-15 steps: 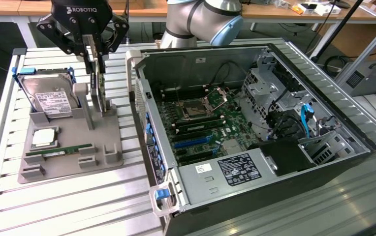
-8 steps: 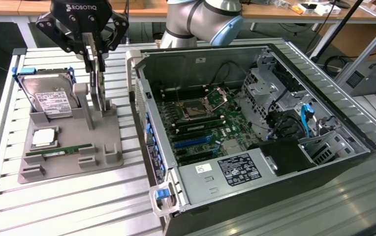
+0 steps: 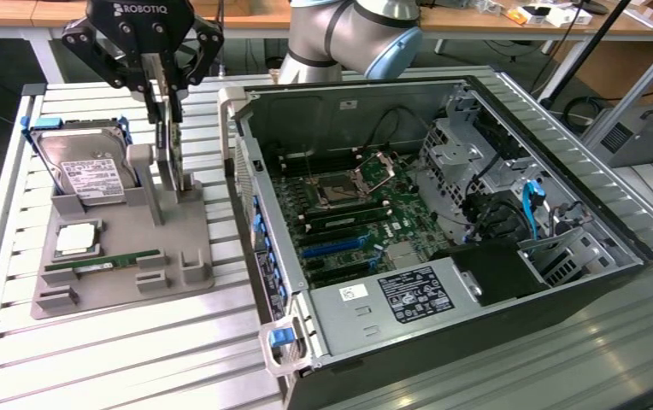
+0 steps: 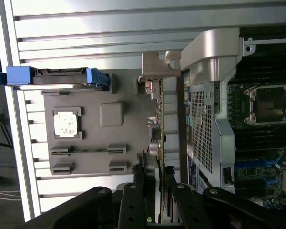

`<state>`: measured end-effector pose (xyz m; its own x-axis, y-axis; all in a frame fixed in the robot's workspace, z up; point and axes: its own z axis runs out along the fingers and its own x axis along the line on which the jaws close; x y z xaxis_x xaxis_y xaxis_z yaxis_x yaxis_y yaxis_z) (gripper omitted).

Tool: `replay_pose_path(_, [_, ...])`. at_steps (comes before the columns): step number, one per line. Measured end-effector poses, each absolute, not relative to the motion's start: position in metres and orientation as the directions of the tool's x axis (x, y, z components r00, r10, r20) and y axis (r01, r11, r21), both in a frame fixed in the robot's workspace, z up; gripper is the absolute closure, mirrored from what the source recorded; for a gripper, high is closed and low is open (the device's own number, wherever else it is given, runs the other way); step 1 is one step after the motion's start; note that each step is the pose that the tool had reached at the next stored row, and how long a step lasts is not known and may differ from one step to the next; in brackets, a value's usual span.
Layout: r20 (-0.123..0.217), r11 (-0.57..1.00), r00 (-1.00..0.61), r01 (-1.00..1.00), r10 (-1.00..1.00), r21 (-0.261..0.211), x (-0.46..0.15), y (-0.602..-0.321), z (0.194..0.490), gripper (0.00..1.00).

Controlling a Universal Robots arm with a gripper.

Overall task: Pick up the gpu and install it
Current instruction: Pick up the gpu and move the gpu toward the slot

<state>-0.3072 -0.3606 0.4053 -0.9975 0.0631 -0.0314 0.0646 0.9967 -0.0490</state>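
The gpu is a thin dark card standing on edge over the grey holder tray, its lower end down at the tray's upright posts. My gripper reaches down from above with a finger pressed against each face of the card's upper part, shut on it. In the wrist view I see the gpu edge-on, its silver bracket at the far end, and my gripper clamped on the near end. I cannot tell whether the card has left the tray.
The tray also holds a hard drive with blue rails, a CPU and a green RAM stick. The open computer case stands close beside the card, with the motherboard and blue slots inside.
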Motion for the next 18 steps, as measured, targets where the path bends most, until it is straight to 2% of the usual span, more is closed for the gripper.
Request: replay_pose_path(18, [-0.031,0.997,-0.998,0.065,0.063,-0.05,-0.3073,-0.3606,0.4108,0.73])
